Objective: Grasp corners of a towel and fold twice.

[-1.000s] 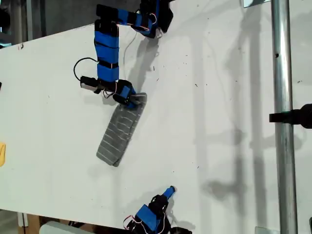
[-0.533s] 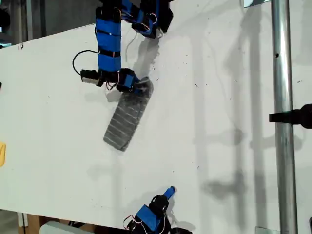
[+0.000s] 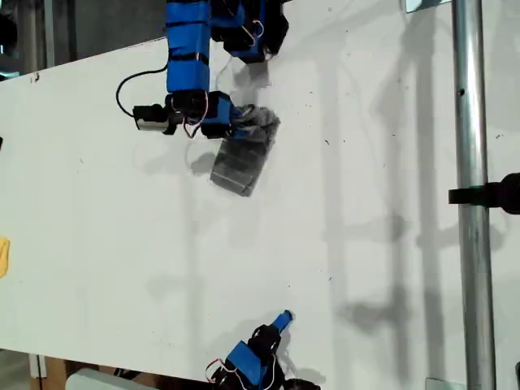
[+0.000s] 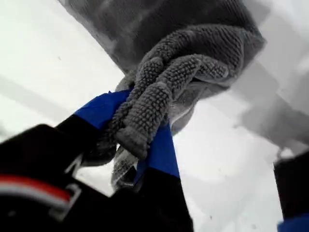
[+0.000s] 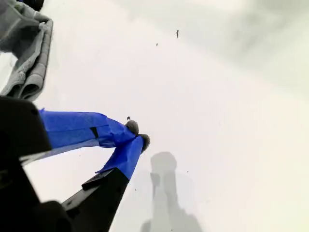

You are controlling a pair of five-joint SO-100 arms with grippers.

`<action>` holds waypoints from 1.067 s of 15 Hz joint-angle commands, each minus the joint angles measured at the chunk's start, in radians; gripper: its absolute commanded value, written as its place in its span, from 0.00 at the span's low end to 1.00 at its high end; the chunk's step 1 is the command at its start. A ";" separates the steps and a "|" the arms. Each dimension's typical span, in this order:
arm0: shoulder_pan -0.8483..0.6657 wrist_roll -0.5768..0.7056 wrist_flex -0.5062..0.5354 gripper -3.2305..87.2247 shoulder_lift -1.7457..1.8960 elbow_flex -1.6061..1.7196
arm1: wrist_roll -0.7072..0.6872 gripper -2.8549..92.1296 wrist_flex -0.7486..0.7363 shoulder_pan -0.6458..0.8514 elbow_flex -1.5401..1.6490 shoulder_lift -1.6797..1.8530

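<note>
One towel (image 4: pixel 193 72) end sits pinched inside my first gripper (image 4: pixel 140 140).

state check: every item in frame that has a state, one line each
grey striped cloth towel: folded into a narrow bundle, one end pinched and lifted, the rest trailing to the white table.
my first gripper: shut on the towel's bunched end.
my second gripper: shut, tips together, holding nothing, over bare table away from the towel.
</note>
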 commanded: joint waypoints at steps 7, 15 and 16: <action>-0.100 -0.002 0.009 0.01 0.008 0.005 | -0.250 0.40 -0.778 0.163 0.054 0.034; -0.173 0.394 0.009 0.01 0.008 0.005 | -0.103 0.03 -0.540 0.265 0.882 1.371; -0.172 0.577 0.009 0.01 0.008 0.005 | -0.063 0.03 -0.368 0.255 0.943 1.520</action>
